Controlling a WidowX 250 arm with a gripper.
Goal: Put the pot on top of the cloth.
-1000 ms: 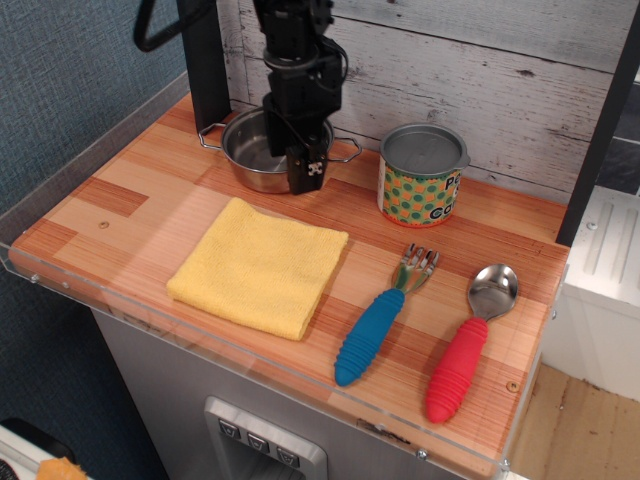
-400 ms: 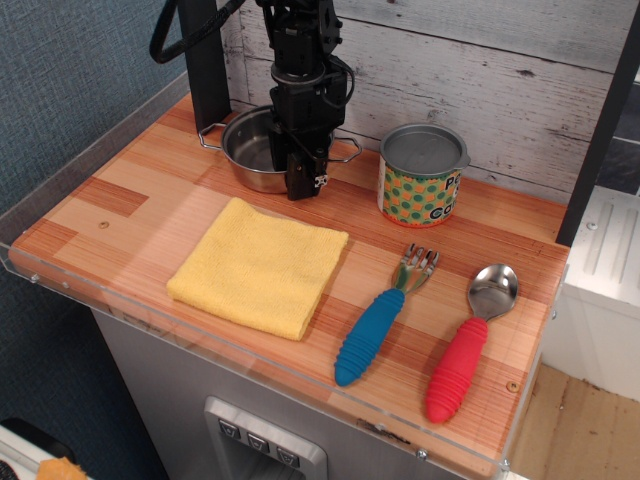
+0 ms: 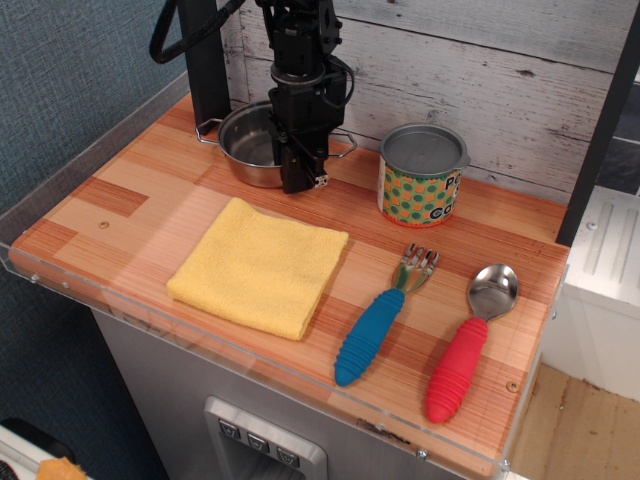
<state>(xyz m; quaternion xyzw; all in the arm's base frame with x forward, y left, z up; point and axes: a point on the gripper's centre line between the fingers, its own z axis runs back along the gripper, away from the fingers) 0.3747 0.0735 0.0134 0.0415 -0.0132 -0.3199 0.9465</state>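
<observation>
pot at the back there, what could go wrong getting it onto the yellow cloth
The gripper seems to grip only the near rim of the pot, so the pot could tilt or slip when lifted.

The can stands just beside the pot; a swing to that side could knock it.

The cloth is soft and loose, so a dragged pot might bunch it.

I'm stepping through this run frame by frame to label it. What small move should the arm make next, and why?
Probably lift the pot a little, straight up. The gripper sits at the pot's near rim and looks closed on it, though the contact is hard to make out. The pot is at the back of the table, apart from the yellow cloth in front, so it must clear the wood before moving forward.
</observation>
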